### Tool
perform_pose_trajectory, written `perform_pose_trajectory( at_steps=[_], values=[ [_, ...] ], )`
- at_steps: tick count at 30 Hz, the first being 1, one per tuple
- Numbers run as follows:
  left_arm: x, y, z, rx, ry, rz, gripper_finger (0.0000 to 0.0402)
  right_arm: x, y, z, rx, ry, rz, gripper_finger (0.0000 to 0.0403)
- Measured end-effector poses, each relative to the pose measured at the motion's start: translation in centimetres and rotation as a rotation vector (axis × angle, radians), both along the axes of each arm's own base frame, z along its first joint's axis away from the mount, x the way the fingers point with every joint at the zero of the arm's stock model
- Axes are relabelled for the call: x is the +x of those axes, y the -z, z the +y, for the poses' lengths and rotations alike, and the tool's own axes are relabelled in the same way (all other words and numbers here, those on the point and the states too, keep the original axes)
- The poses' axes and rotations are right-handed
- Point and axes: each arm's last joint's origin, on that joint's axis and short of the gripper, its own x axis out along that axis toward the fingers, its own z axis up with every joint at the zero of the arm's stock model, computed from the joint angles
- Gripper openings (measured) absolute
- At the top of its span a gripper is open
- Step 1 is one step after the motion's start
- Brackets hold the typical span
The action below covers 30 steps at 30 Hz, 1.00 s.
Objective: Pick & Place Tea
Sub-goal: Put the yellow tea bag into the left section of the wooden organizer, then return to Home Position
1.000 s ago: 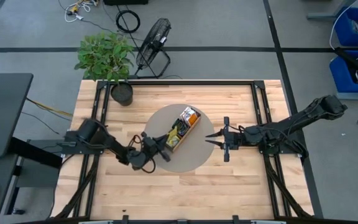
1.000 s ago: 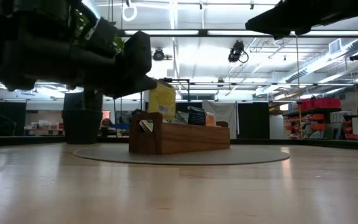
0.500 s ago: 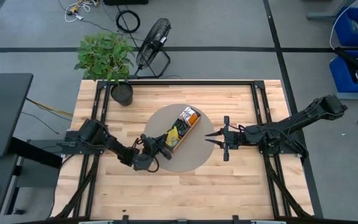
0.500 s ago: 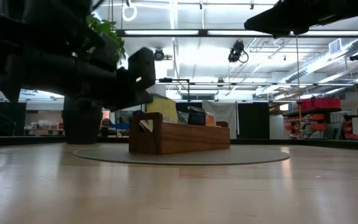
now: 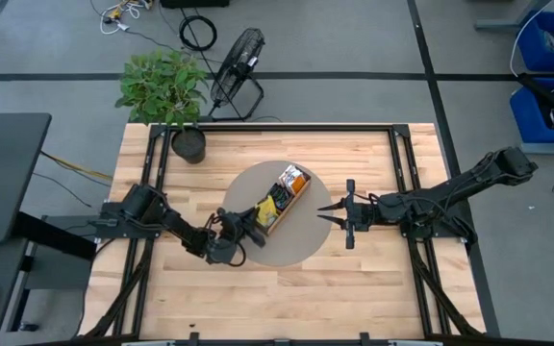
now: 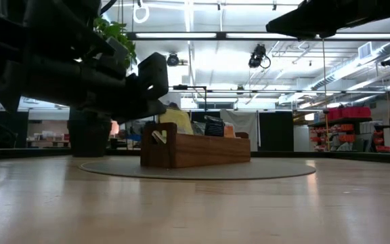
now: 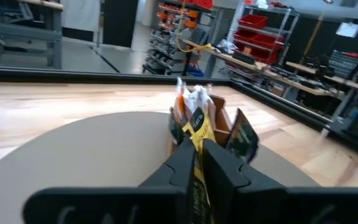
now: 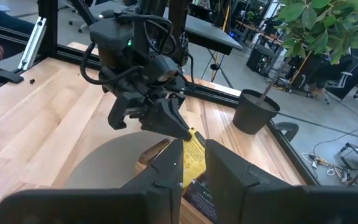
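A long wooden tray [image 5: 290, 200] stands on a round grey mat [image 5: 301, 245], with tea packets upright in its compartments: orange-and-white [image 5: 296, 178], dark navy [image 7: 244, 138]. My left gripper [image 5: 257, 217] is at the tray's near-left end, shut on a yellow tea packet [image 7: 198, 127] that stands in the end compartment [image 8: 194, 155]. My right gripper [image 5: 323, 212] hovers to the right of the tray, open, with nothing between its fingers. My left gripper pinches the yellow packet's near edge [image 7: 197, 138] between its two fingers [image 7: 215, 163]. The fingers lie level and come from the table's near-left side [image 8: 178, 129]. The packet stands upright on edge, its far part down inside the tray's end compartment.
A potted plant [image 5: 188, 144] stands at the table's far left corner, and a floor fan [image 5: 237, 72] is beyond the far edge. Bare wooden tabletop [image 5: 258, 298] lies all around the mat. The right arm hangs high over the table's right side [image 6: 330, 17].
My left gripper has sunk a little and rolled its wrist at the tray's near-left end. The yellow packet, which stood well above the tray's rim, has come down a little in the end compartment, with much of it still showing over the wood.
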Motion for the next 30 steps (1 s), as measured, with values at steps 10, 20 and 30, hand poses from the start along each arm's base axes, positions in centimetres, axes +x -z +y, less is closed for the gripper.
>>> perform_pose_trajectory(
  at_steps=[10, 20, 30],
  values=[
    [0.8, -0.9, -1.7, 0.005, 0.075, -0.003, 0.0088, 0.0, 0.0, 0.0, 0.002, 0.0, 0.003, 0.0075],
    [0.8, -1.3, -2.0, 0.084, 0.07, 0.075, 0.0105, 0.0, 0.1, 0.0, 0.001, 0.0, 0.009, 0.0075],
    [2.3, -1.9, -1.7, 0.142, 0.534, 0.087, 0.0085, -0.1, 0.4, 0.3, 0.072, -0.105, 0.044, 0.0075]
  ],
)
